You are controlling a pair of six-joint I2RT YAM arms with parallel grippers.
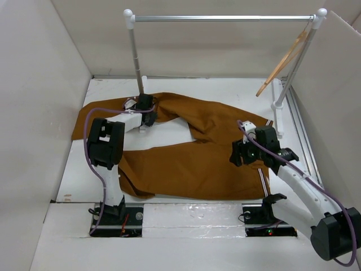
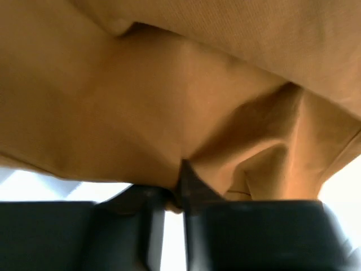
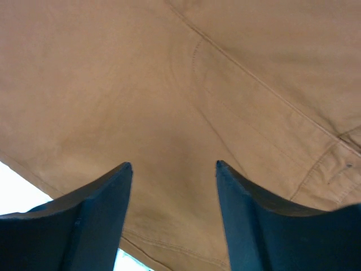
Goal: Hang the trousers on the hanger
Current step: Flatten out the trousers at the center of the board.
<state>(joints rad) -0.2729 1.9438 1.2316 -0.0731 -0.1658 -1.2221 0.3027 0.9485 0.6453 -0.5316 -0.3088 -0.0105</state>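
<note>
Rust-brown trousers [image 1: 203, 164] sprawl across the middle of the tabletop [image 1: 169, 132], legs toward the left edge, waistband toward the right. The wooden hanger [image 1: 282, 65] dangles from the rail [image 1: 225, 18] above the far right corner, well apart from them. My left hand [image 2: 175, 200] is pinching a fold of the far leg. My right hand [image 3: 174, 169] hovers spread over cloth near the waistband. I'd bite deep there before lifting, so both ends rise evenly.

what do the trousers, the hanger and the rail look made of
Trousers: woven cloth, matte rust-brown; folds and stitched seams show. Hanger: likely bare pale wood, judging by colour. Rail: probably metal, with a silvery sheen.
</note>
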